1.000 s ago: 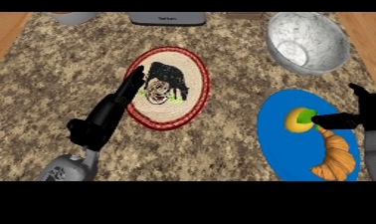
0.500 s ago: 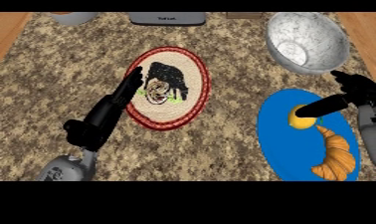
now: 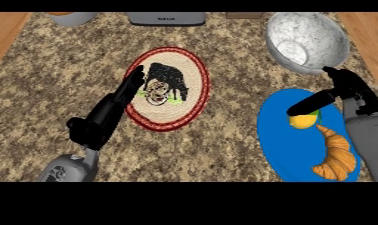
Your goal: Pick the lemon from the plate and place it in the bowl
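Note:
The yellow lemon (image 3: 302, 121) lies on the blue plate (image 3: 282, 144) at the lower right, its upper part covered by the thumb of my right hand (image 3: 348, 91). That thumb stretches left across the lemon's top, while the fingers stand apart up and to the right, short of the lemon; the hand is open. The speckled grey bowl (image 3: 306, 44) sits just beyond the plate, at the upper right, with nothing in it. My left hand (image 3: 111, 114) rests open at the lower left, fingers straight.
A croissant (image 3: 336, 156) lies on the blue plate next to the lemon. A red-rimmed round plate (image 3: 193, 69) with a dark picture is at the centre, under my left fingertips. A grey appliance (image 3: 166, 18) and a grey vessel (image 3: 70, 18) stand along the back edge.
My right hand has moved up and left, and its thumb now reaches across the lemon. The lemon has stayed in place. The left hand has not moved.

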